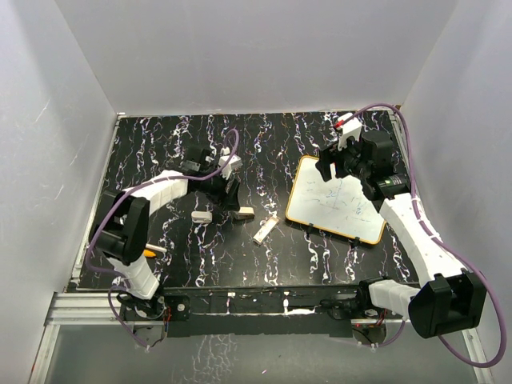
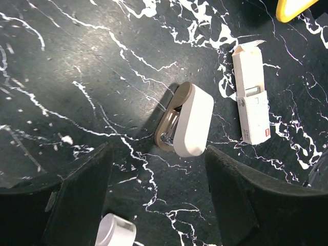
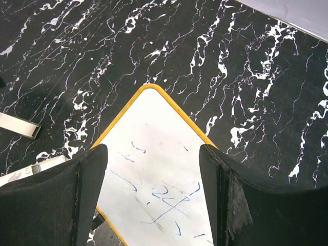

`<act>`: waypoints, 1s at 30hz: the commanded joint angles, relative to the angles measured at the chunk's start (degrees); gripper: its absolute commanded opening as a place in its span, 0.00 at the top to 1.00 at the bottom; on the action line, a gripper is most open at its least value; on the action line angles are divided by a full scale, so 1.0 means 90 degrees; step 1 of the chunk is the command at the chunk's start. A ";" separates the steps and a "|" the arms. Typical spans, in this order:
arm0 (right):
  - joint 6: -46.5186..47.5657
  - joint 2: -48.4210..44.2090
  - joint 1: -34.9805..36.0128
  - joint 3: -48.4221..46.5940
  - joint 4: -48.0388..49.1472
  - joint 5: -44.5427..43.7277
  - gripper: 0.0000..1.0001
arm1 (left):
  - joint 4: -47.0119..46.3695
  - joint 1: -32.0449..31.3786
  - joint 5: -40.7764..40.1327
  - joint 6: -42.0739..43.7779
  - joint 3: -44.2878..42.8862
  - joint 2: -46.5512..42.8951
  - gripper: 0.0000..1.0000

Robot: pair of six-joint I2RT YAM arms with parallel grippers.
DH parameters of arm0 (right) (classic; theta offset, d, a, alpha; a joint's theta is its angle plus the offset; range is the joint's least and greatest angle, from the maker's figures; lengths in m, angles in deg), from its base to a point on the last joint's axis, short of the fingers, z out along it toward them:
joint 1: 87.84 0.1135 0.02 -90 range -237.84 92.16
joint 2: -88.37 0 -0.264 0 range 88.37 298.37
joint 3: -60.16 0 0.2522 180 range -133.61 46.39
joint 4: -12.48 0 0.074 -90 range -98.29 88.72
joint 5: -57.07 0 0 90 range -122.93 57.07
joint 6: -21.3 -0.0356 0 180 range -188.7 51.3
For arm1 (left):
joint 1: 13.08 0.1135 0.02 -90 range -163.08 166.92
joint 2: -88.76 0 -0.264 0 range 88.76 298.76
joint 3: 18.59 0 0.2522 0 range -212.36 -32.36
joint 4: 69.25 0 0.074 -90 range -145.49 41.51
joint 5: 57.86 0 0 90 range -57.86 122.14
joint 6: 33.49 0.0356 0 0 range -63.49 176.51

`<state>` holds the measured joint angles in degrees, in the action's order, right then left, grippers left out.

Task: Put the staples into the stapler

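Left gripper point(image 2: 159, 169): released, over stapler point(image 2: 189, 120) at centre
Staples point(image 2: 252, 97): upper right
Right gripper point(image 3: 154, 154): released, empty, over whiteboard point(image 3: 159, 123)

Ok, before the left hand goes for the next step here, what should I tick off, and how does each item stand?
1. Left hand open and empty: ok, nothing sits between its fingers.
2. Stapler free to take: ok, it lies on the table just ahead of the left hand, untouched.
3. Stapler opened for loading: not yet, it is closed.
4. Staples at hand: ok, the box lies beside the stapler, apart from it, with its end flap open.
5. Right hand out of the way: ok, it is open and empty above the whiteboard, away from the stapler.
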<state>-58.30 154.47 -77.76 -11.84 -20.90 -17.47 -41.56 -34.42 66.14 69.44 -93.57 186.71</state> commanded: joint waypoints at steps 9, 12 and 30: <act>-0.0002 -0.0198 -0.0102 0.0057 0.0341 0.0369 0.25 | 0.0319 -0.0141 0.0401 0.0190 -0.0389 0.0511 0.40; -0.0003 -0.0225 -0.0122 0.0097 0.0366 0.0436 0.25 | 0.0374 -0.0147 0.0331 0.0224 -0.0364 0.0611 0.42; -0.0004 -0.0279 -0.0164 0.0156 0.0344 0.0549 0.25 | 0.0343 -0.0167 0.0029 0.0480 0.0080 0.0902 0.64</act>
<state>-58.30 153.45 -78.96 -10.07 -20.75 -13.29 -40.55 -35.95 70.71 70.47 -95.88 193.25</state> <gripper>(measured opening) 0.753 0.385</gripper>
